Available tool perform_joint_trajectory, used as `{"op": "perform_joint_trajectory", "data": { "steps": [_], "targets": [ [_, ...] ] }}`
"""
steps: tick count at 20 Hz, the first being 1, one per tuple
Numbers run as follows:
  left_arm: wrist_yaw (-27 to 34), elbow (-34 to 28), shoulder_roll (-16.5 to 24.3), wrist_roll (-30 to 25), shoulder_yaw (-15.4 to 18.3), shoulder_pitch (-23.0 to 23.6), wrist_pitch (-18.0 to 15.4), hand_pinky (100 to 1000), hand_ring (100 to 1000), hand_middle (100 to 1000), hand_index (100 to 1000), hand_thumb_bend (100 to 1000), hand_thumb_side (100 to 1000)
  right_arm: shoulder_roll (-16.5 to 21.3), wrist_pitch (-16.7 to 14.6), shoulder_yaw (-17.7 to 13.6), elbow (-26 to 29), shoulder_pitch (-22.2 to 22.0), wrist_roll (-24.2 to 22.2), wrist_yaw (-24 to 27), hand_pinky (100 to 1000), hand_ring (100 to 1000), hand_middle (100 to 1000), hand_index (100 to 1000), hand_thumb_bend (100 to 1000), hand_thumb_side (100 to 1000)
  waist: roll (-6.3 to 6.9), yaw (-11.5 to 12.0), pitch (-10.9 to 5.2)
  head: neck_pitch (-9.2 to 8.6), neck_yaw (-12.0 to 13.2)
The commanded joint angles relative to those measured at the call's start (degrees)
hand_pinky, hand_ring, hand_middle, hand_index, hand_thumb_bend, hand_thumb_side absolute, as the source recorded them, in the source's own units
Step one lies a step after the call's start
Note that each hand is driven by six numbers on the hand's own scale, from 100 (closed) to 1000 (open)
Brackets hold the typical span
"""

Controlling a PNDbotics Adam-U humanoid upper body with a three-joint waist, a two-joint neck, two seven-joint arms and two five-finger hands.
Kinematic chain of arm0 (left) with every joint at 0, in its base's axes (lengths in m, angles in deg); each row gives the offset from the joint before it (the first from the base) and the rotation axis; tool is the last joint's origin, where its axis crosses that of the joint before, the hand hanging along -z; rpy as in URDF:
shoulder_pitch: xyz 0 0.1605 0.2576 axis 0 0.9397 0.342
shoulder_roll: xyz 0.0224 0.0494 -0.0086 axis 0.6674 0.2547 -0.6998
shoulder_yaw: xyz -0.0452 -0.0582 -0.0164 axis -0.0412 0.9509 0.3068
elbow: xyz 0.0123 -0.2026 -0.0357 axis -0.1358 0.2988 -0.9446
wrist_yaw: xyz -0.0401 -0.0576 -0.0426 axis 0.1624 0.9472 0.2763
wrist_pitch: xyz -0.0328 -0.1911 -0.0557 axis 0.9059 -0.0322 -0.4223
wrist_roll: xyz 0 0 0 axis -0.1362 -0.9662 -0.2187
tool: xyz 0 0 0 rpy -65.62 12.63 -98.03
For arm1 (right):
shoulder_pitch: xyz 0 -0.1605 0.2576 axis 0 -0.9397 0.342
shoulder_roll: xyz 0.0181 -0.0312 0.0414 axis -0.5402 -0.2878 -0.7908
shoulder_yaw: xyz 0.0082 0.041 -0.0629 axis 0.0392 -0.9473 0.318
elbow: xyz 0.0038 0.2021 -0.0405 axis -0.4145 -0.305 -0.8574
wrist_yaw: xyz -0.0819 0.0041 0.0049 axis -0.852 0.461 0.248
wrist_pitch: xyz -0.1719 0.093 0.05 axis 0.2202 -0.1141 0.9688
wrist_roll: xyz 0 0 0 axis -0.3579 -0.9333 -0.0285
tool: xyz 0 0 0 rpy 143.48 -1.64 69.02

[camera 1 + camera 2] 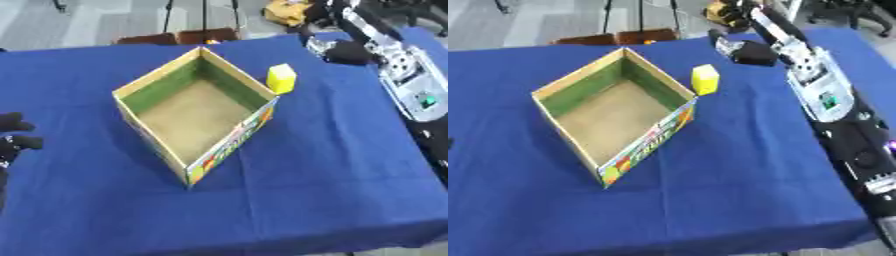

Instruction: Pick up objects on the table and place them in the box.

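An open cardboard box (249,87) with a bare brown floor and a colourful printed side stands turned at an angle in the middle of the blue table (332,165). A small yellow block (282,78) stands upright on the cloth, right against the outside of the box's right wall. My right arm reaches along the table's right side to the far edge. Its black right hand (750,52) hovers beyond and to the right of the block, apart from it. At the left edge, my left hand (13,134) rests open, holding nothing.
Brown furniture (175,37) stands just past the far table edge, and a yellow object (284,10) lies on the floor behind it. Bare blue cloth stretches in front of the box and to its right.
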Motion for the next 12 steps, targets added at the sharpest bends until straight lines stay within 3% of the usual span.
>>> {"op": "perform_joint_trajectory", "data": {
  "steps": [1, 7, 12],
  "targets": [
    [-0.2, -1.0, 0.8, 0.3, 0.7, -0.3, -0.1, 720, 505, 589, 739, 738, 920, 2.7, -0.4, -0.1, 0.3, 1.5, -0.7, -0.9, 887, 890, 842, 1000, 234, 522, 0.16, -0.3, -0.47, 0.91, 0.3],
    [-0.3, -0.9, 0.4, 0.4, 0.8, -0.3, -0.1, 721, 506, 589, 739, 737, 925, 5.4, -2.3, 1.8, -0.6, 3.0, -3.9, -2.7, 927, 947, 900, 1000, 374, 515, 0.4, -0.8, 0.41, 1.23, 0.5],
    [-0.4, -1.0, 0.1, 0.4, 0.8, -0.6, -0.1, 721, 506, 589, 739, 738, 928, 7.6, -5.7, 3.9, -3.7, 6.1, -8.1, -5.9, 959, 985, 935, 1000, 434, 494, 0.13, 0.2, 1.38, 0.84, 0.7]
  ]
}}
